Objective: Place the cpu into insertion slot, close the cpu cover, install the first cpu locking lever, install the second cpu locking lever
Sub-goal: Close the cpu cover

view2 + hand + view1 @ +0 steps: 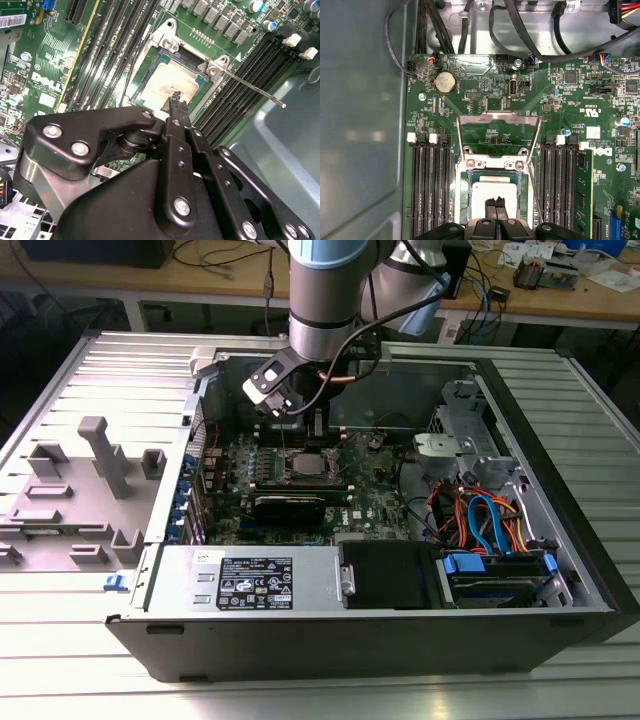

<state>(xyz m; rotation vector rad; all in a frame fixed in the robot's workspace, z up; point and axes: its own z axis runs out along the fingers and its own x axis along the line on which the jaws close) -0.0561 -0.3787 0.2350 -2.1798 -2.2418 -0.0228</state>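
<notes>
Exterior view, taken from its left to its right. A ribbed grey metal surface (60,640) carries one grey plastic fixture tray (70,500) at the exterior view's left. Just beside the tray is one open black-and-silver computer case (400,640).

Inside the case:
- one green motherboard (375,490)
- one silver power-supply box (180,585) along the near wall
- one bundle of orange and blue cables (480,515) at the exterior view's right

One silver-and-blue robot arm (325,300) stands over the middle of the board. Its black two-fingered tool (285,412) hangs at the square silver-rimmed insertion slot (300,465).

In both wrist views, one small flat square pale silvery-tan cpu (162,82) (485,192) lies inside the slot's rim (492,163). The tool (175,102) (495,201) has its two fingertips pressed together over the cpu's face. Whether they touch the cpu cannot be told.

In the first wrist view, one thin square silver cpu cover (497,117) with a large window is swung open, away from the slot. Two banks of long black memory slots (427,190) flank the slot, one on each side. One round silver coin cell (445,81) sits on the board.

In the second wrist view, one thin silver locking lever (250,87) runs from the slot's corner out across the memory slots.
</notes>
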